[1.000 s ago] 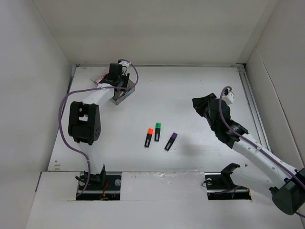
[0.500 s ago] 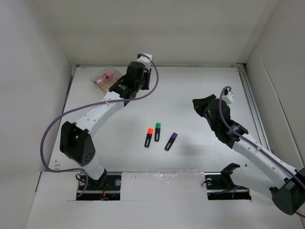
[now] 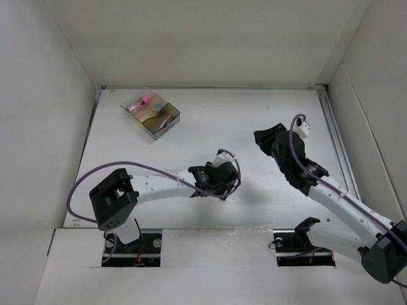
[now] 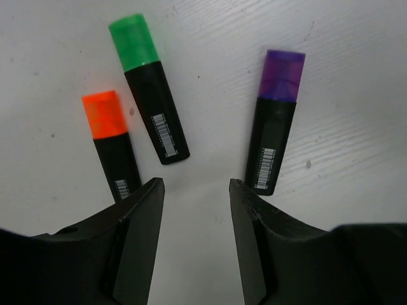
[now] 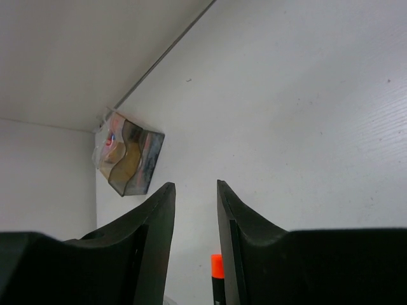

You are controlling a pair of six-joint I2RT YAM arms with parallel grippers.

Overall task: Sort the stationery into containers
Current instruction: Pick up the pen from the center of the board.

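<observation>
Left wrist view looks down on three stubby black highlighters lying on the white tabletop (image 4: 210,38), all apart from one another. The orange highlighter (image 4: 111,143) and green highlighter (image 4: 149,95) lie side by side on the left, and the purple highlighter (image 4: 276,121) is off to the right. The left fingers (image 4: 137,235) are partly open with nothing between them. The gap opens onto bare tabletop between the green and purple ones. The orange one's lower end runs behind the left-hand finger; contact cannot be judged.

From the top external camera, the left arm reaches toward mid-tabletop and its wrist covers all three highlighters. The clear box (image 3: 167,128) sits at the far left corner, well apart from both arms, with a pink-topped bottle (image 3: 141,101) in its far compartment.

The right fingers (image 5: 149,244) are parted by a narrow gap and grip nothing, hanging above the right half of the tabletop.
</observation>
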